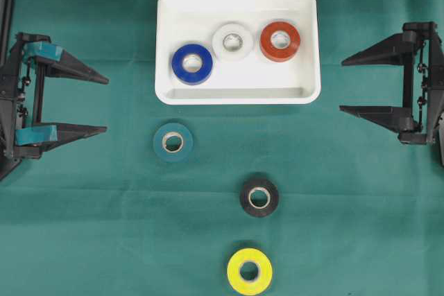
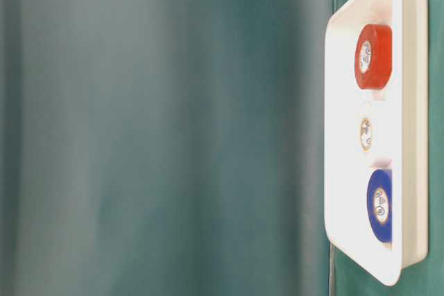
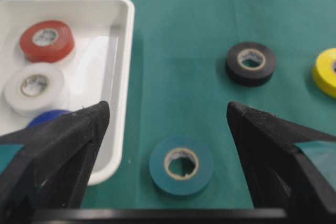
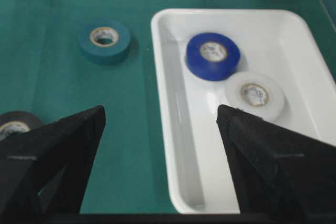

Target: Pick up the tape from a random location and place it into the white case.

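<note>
Three tape rolls already lie flat inside the white case [image 1: 309, 46]: a blue roll [image 1: 192, 64] toward its left, a white roll [image 1: 233, 41] in the middle and a red roll [image 1: 280, 41] to the right, each apart from its neighbours. I count three more rolls on the green cloth [image 1: 83, 227] outside the case: a teal roll [image 1: 173, 142] just below the case's lower left corner, a black roll [image 1: 259, 197] further down and to the right, and a yellow roll [image 1: 250, 271] near the bottom edge. My left gripper [image 1: 104, 104] sits at the left edge of the overhead view, jaws spread wide and grasping nothing, well apart from the teal roll. My right gripper [image 1: 343, 84] stands at the right edge beside the case, jaws likewise released and empty.
</note>
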`<state>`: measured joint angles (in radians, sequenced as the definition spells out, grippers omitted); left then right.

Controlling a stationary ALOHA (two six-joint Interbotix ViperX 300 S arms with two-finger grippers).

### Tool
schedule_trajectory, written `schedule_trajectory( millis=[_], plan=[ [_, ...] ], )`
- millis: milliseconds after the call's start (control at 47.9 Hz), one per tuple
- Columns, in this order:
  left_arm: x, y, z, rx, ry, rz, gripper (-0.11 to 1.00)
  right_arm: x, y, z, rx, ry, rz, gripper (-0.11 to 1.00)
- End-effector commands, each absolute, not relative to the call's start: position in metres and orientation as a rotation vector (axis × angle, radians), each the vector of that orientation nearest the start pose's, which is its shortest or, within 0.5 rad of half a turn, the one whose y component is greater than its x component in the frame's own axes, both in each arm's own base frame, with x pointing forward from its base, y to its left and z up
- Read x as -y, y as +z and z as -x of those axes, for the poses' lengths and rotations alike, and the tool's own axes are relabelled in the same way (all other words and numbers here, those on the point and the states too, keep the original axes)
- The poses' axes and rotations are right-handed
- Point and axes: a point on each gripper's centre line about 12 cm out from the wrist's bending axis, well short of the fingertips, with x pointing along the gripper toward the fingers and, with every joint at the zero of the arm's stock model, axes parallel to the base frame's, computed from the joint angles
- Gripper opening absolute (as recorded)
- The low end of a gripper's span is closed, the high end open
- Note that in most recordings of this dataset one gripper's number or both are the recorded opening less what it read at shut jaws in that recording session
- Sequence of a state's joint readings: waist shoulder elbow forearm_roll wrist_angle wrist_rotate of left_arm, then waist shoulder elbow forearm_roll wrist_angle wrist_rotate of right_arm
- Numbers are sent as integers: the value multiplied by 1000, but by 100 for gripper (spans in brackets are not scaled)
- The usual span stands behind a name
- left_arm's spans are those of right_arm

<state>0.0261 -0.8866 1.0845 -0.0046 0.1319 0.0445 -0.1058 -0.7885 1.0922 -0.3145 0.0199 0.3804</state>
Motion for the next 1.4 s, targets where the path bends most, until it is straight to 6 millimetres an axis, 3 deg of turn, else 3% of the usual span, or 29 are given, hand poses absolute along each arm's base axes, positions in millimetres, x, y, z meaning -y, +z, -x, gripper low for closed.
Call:
schedule_trajectory(
  millis=[0, 521, 1377],
  plan=[
    [-5, 267, -212, -296, 19, -30, 94, 23, 257, -228, -274, -100, -65, 81],
    [-4, 247, -211, -286, 14, -29, 94, 19, 242, -229, -250, -64, -71, 81],
    [-4, 247, -211, -282, 15, -23, 94, 18, 241, -231, -255, -61, -73, 81]
  ],
)
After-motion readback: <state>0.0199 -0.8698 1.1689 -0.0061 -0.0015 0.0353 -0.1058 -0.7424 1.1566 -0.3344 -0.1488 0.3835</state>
